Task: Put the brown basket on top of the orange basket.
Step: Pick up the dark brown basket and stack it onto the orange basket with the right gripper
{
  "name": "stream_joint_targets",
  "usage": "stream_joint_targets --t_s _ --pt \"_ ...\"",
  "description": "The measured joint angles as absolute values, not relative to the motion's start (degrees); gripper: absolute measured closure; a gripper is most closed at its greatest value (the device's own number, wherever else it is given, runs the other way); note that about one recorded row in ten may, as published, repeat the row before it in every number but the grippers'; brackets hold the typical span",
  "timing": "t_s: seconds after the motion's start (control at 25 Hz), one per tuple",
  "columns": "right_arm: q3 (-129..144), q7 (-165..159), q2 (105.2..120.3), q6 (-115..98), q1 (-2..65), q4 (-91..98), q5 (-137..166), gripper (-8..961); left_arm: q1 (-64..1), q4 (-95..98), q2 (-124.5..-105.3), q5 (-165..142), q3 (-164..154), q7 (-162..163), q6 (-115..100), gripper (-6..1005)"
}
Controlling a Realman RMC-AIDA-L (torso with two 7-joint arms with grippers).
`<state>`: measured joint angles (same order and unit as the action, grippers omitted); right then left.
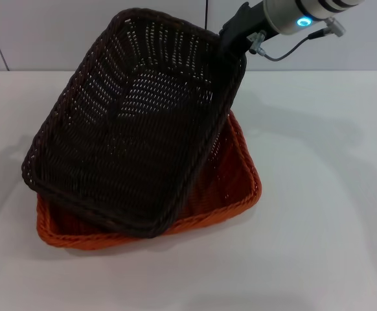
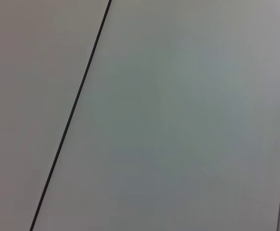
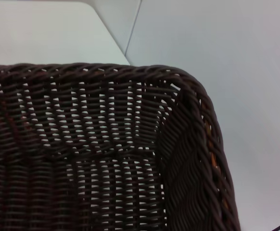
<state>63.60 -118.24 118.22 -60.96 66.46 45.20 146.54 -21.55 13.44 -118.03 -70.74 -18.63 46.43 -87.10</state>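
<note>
The brown basket [image 1: 133,123] is held tilted by its far rim in the right gripper [image 1: 235,40], below it over the orange basket [image 1: 240,175]; released askew, it could be left crooked.

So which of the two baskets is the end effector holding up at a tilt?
The brown basket: the right end effector grips its far corner, tilting it over the orange basket, which sits flat on the table.
</note>
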Motion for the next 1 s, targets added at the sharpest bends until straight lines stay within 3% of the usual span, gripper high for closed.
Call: stream_joint_targets --t_s 0.08,0.56,1.0 --pt "64.5 -118.4 118.87 -62.2 64.1 50.0 146.0 620 -21.4 13.4 -117.99 -70.7 -18.7 46.4 -87.1 885" --pt "61.1 -121.4 118.42 -72.7 58.7 61.8 137.5 741 -21.5 13.7 -117.95 -71.1 -18.7 46.5 -87.1 885" --pt "56.1 -131.7 117.59 -81.8 53.6 73.6 131.1 752 -21.9 13.6 -117.87 -71.2 -19.6 46.1 -87.1 885"
